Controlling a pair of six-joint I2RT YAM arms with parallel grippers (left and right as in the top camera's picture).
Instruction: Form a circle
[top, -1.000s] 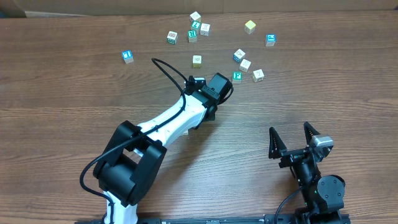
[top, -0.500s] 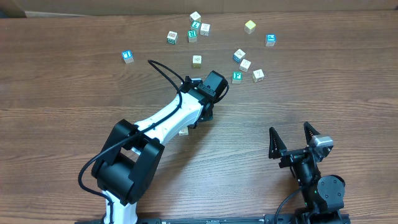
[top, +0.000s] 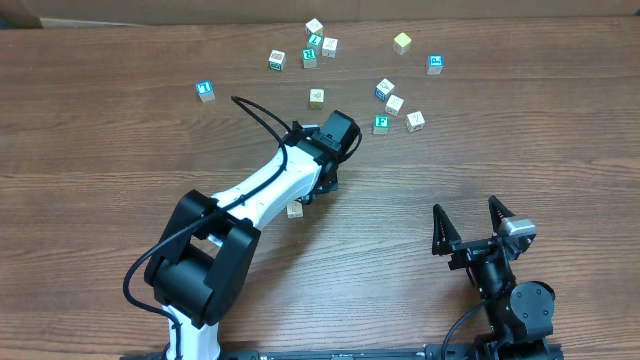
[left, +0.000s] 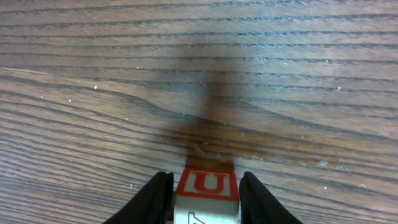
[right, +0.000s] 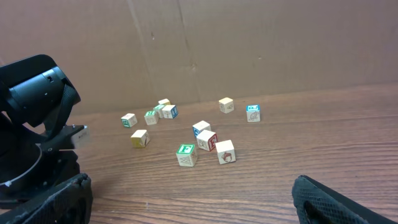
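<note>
A small cream cube (left: 206, 185) with a red U on its top face sits between the fingers of my left gripper (left: 202, 182). The jaws stand close on either side of it, with a thin dark gap on the left. In the overhead view the left gripper (top: 328, 182) points down at mid-table under its wrist. No circle is in view: cream alphabet cubes lie loose at the back, with a blue one (top: 385, 89), a green one (top: 381, 124) and two pale ones (top: 394, 104) in a loose cluster. My right gripper (top: 480, 232) rests open near the front edge, holding nothing.
More cubes are scattered at the back: one blue (top: 205, 90) at the left, a small group (top: 315, 40), a yellow one (top: 402, 42) and a blue one (top: 435, 64). One cream cube (top: 295, 210) lies beside the left arm. A brown wall (right: 249, 43) stands behind the table.
The left arm has shifted its wrist very slightly to the left over the table. Its jaws have eased apart slightly. The right arm and the scattered cubes have not moved.
</note>
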